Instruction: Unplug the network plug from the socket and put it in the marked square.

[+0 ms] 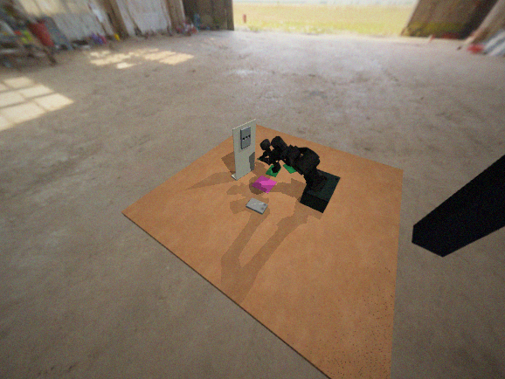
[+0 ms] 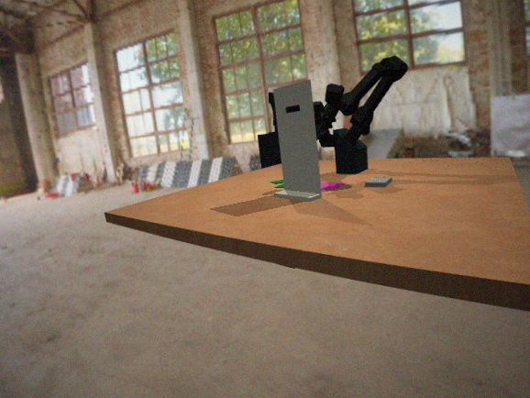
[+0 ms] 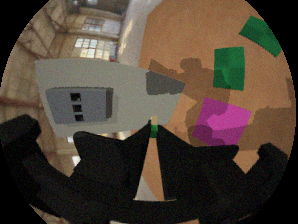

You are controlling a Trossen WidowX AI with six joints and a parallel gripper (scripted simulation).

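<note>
My gripper (image 1: pixel 260 158) (image 3: pixel 153 127) is shut on the small green plug (image 3: pixel 154 131), whose pale end sticks out beyond the fingertips in the wrist view. It is in the air in front of the upright pale panel (image 1: pixel 238 162) (image 2: pixel 300 153) (image 3: pixel 129 102), below socket height, with the plug apart from the socket. The grey socket block (image 1: pixel 245 131) (image 3: pixel 94 106) high on the panel shows three dark openings. A magenta square (image 1: pixel 264 184) (image 2: pixel 332 185) (image 3: pixel 227 120) lies on the table in front of the panel. The plug's tab cannot be made out.
Two green patches (image 1: pixel 273 171) (image 3: pixel 230 68) lie beyond the magenta square. A flat grey box (image 1: pixel 257 205) (image 2: pixel 379 182) lies on its other side. The arm's dark base (image 1: pixel 315 201) (image 2: pixel 351 158) stands behind. The panel has a foot (image 2: pixel 298 196) on the table.
</note>
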